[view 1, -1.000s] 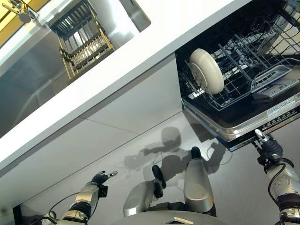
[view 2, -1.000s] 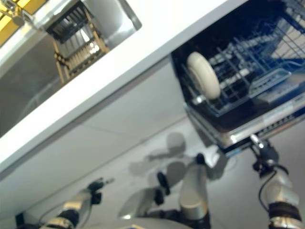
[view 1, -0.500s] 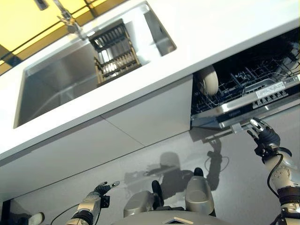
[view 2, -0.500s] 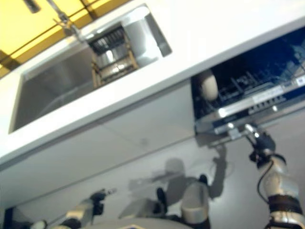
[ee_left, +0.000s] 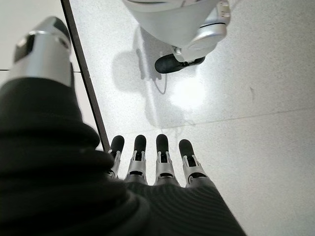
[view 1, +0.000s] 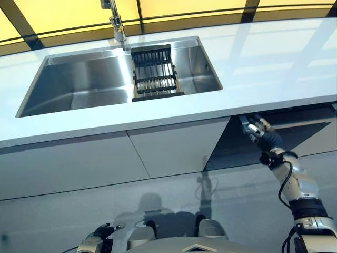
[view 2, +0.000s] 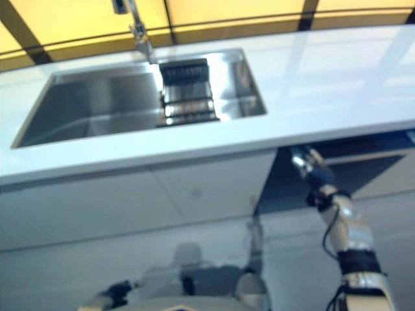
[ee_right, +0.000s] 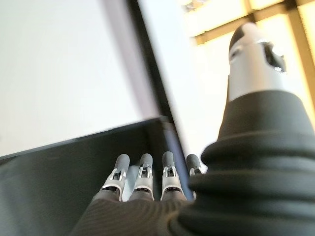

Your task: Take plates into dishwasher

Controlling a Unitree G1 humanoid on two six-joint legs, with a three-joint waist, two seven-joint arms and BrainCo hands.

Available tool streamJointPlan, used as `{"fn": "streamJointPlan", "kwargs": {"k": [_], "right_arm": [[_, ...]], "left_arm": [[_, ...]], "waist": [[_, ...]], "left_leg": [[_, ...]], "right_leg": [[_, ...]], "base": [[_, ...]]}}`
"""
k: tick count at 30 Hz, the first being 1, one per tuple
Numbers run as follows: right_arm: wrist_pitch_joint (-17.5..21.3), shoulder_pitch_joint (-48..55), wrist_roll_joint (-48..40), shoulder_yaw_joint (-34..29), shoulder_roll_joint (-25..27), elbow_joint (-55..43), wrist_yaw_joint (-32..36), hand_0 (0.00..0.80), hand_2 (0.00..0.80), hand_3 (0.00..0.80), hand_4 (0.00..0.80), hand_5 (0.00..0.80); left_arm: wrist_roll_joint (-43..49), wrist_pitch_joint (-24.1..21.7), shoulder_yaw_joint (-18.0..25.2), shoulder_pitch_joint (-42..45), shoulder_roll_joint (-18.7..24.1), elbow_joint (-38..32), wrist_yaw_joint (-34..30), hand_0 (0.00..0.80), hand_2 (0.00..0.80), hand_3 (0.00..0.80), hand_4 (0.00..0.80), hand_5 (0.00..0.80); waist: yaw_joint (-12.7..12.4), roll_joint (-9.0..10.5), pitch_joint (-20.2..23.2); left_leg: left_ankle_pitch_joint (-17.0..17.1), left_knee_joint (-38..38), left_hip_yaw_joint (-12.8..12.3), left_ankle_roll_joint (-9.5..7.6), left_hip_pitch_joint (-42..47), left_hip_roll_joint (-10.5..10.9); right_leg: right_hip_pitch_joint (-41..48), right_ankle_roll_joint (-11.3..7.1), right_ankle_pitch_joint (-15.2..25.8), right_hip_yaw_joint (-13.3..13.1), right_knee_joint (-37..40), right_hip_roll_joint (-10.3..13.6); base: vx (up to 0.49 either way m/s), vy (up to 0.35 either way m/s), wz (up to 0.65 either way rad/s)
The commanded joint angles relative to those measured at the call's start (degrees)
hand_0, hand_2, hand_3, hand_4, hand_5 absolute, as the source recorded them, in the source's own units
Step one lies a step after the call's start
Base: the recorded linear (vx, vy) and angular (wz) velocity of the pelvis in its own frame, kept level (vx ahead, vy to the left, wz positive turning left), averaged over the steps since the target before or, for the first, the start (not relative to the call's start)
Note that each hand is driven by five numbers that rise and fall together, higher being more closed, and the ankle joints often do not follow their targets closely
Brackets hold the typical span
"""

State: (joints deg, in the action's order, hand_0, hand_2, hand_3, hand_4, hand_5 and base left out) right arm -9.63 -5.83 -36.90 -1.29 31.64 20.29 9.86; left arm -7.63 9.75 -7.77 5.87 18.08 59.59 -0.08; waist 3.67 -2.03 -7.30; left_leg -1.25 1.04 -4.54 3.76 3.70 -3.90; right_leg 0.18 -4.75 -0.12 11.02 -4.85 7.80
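No plate is to be seen in any view at this moment, so where the plates are cannot be told; neither hand carries one. Judged from the task alone, a plate would be stiff, smooth and breakable, fairly heavy for its bulk, and best taken at the rim with fingers on one face and the thumb on the other. The dishwasher (view 1: 295,138) shows only as a dark opening under the white table (view 1: 274,58), with the upper edge of its door just beneath the table's front. The right hand (view 1: 261,136) is raised at that door edge with its fingers (ee_right: 142,173) held straight and grasping nothing; whether they touch the door cannot be made out. To the left, a drying rack (view 1: 154,74) sits in the steel sink (view 1: 79,89) below the tap (view 1: 117,23), and appears empty. The left hand (ee_left: 147,172) hangs low over the speckled floor (ee_left: 256,88), fingers relaxed and empty.
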Motion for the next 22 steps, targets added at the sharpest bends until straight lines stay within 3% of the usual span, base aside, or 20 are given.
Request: {"fn": "streamJointPlan", "kwargs": {"k": [1,7,17,22], "right_arm": [[-1.1,1.0,4.7,2.3,-2.4,-3.5,1.0,0.000,0.000,0.000,0.000,0.000],[-5.3,7.7,9.8,8.4,-7.8,2.6,3.7,0.000,0.000,0.000,0.000,0.000],[-4.5,6.3,17.3,14.5,-11.9,26.9,6.9,0.000,0.000,0.000,0.000,0.000],[-3.4,5.3,18.6,15.2,-13.3,33.8,7.1,0.000,0.000,0.000,0.000,0.000]], "left_arm": [[-1.1,0.6,-0.2,-2.3,1.6,1.4,-0.4,0.000,0.000,0.000,0.000,0.000],[-1.6,2.2,-1.4,-3.2,0.2,3.4,-1.3,0.000,0.000,0.000,0.000,0.000],[0.8,4.3,-4.8,-6.0,-1.9,5.0,-2.6,0.000,0.000,0.000,0.000,0.000],[0.2,5.4,-6.4,-7.1,-2.7,5.1,-4.7,0.000,0.000,0.000,0.000,0.000]], "waist": [[-0.1,0.92,0.1],[0.3,1.72,1.5],[-2.7,1.98,2.7],[-3.7,1.98,2.9]], "left_leg": [[1.2,-1.4,-1.3,-1.05,-0.5,1.4],[2.8,-4.7,-1.7,-0.84,-0.2,1.7],[2.7,-5.1,0.1,-1.36,-0.2,2.1],[2.5,-5.0,0.9,-1.55,0.1,2.2]], "right_leg": [[2.5,0.15,-1.9,-1.8,1.6,-2.9],[3.6,-0.32,-0.3,-0.5,5.6,-3.8],[5.1,-0.06,-0.9,2.1,6.1,-3.5],[5.4,-0.23,-1.1,2.6,5.6,-3.2]], "base": [[0.037,0.080,-0.03],[0.033,0.085,-0.01],[0.028,0.052,0.12],[0.034,0.020,0.15]]}}
